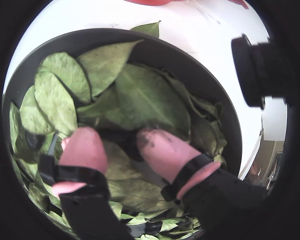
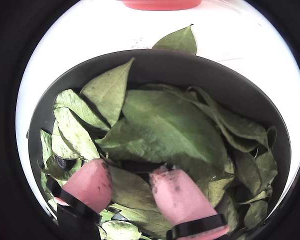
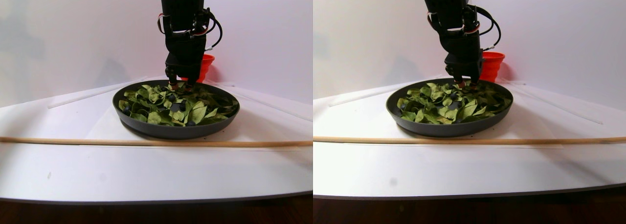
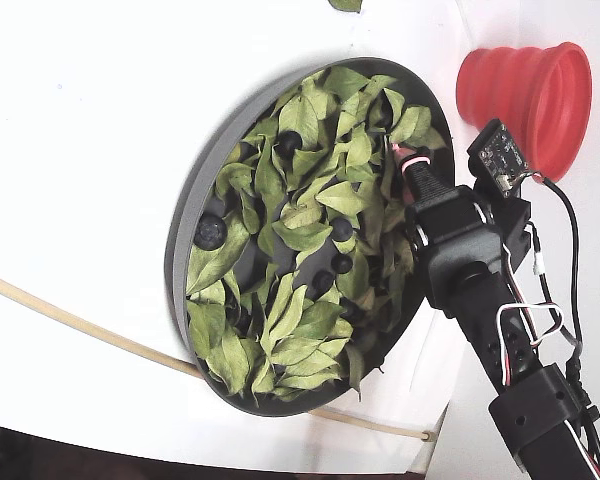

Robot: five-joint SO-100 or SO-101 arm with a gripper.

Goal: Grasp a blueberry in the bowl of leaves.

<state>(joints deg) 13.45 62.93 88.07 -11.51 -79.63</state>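
In the fixed view, a thin pale wooden stick is lying along the counter's front edge. Beside it the wide, shallow dark grey bowl is sitting mid-counter, heaped with dry, curled green leaves. Small round dark blueberries are showing between them; they are probably soft, light and easily bruised, so taking one gently across its middle would suit. The black hand with pink fingertips is hanging parted over the leaves at the bowl's right rim, gripping nothing; something dark is lying between the tips, though I cannot tell whether it is a berry. Further right, a red ribbed collapsible cup is standing near the counter's far right corner.
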